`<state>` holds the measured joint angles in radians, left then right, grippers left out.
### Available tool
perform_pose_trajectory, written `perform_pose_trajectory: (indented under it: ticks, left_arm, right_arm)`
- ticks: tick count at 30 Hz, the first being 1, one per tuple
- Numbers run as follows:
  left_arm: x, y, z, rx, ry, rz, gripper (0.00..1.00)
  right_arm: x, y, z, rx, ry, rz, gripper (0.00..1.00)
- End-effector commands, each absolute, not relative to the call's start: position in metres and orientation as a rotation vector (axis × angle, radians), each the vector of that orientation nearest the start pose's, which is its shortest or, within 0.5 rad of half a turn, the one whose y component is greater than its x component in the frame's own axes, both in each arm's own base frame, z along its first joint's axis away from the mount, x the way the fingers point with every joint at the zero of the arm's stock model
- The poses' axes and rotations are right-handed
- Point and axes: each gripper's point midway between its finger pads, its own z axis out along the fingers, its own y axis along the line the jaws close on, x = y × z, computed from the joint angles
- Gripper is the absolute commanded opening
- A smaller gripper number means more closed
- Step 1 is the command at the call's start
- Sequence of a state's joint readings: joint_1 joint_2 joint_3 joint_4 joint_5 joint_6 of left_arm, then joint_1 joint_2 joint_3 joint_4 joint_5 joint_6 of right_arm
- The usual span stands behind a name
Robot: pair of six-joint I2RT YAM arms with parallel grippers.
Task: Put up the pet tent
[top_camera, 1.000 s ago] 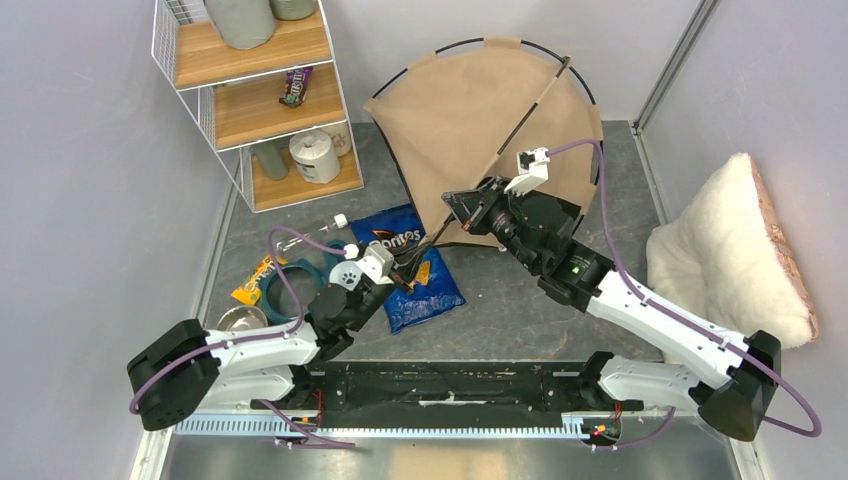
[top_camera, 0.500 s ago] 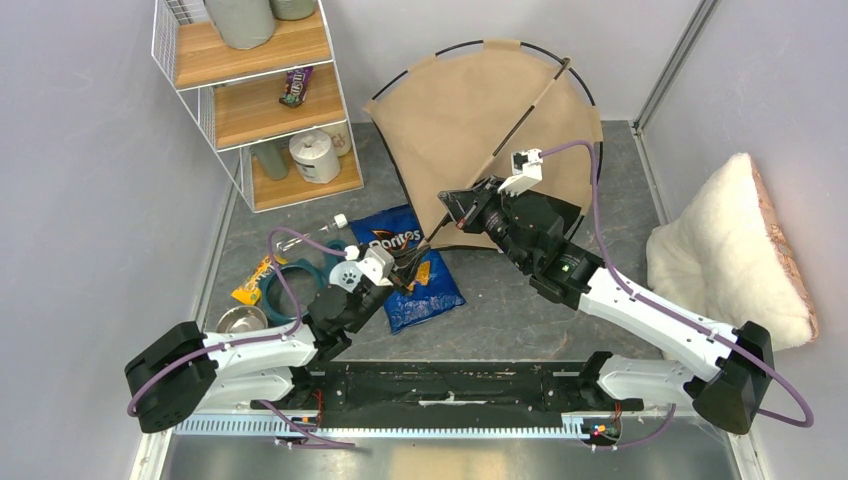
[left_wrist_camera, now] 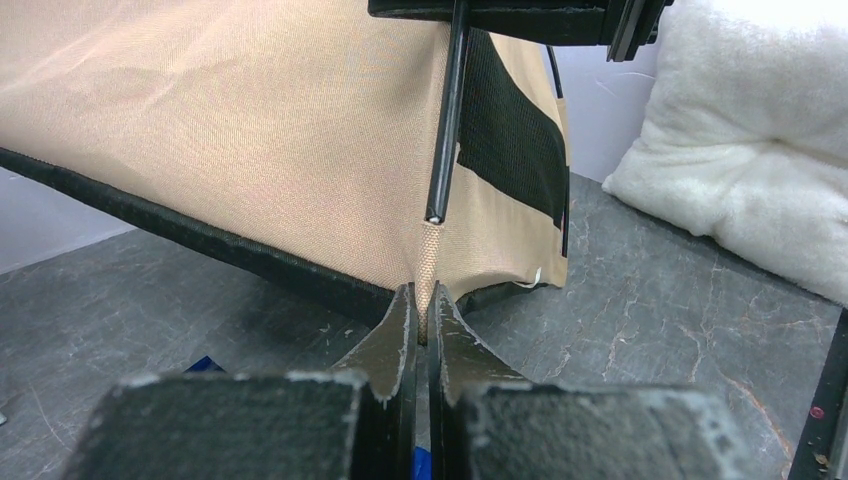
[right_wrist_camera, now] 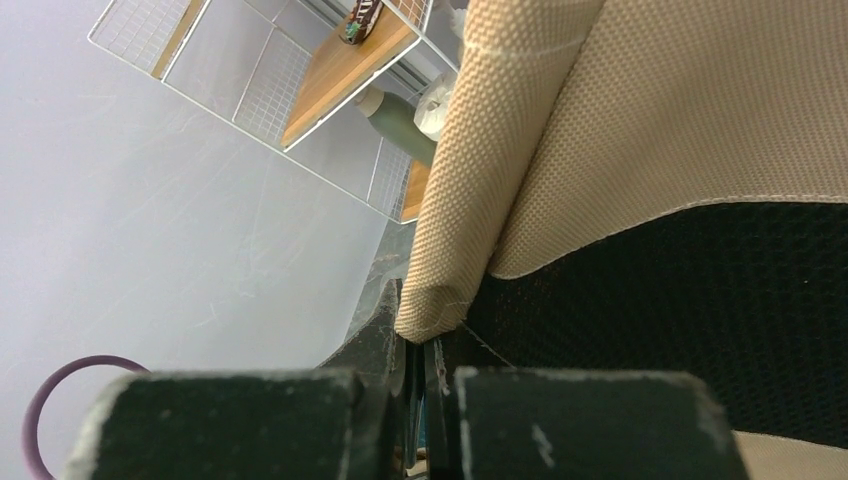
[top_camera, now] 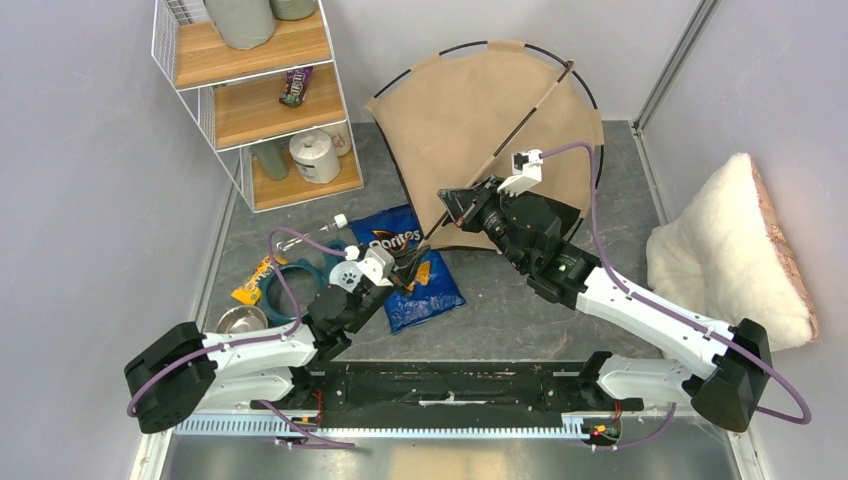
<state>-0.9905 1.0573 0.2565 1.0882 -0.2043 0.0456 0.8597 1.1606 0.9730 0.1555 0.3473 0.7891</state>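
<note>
Bare pole end (left_wrist_camera: 435,205), left wrist view

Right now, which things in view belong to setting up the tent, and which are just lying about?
Job in hand: pet tent, its corner pinched in the shut left gripper; black pole, clamped in the shut right gripper.
Lying about: Doritos bag, fluffy white cushion, wire shelf unit, teal bowl, metal bowl, yellow snack packet.

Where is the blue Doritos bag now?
The Doritos bag lies left of centre in the top view, partly under the left gripper and beside the pet tent.
</note>
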Motion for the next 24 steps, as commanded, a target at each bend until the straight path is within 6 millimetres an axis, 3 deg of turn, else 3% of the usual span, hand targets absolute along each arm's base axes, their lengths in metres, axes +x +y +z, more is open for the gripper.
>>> perform_pose_trajectory:
  ticks: [1,18,24]
  left_arm:
    - [0.22,-0.272,0.213,0.537,1.288,-0.656,0.02]
    - [0.226,-0.272,0.229,0.487,1.296,-0.664,0.02]
    - [0.229,-0.276,0.237,0.485,1.309,-0.662,0.02]
  right_arm:
    - [0.319,0.253,0.381,0.395,1.457,0.909,0.0]
    - [0.328,0.261,0.33,0.308,1.58,0.782,0.0]
    - [0.322,0.276,0.32,0.217,1.616,0.779,0.0]
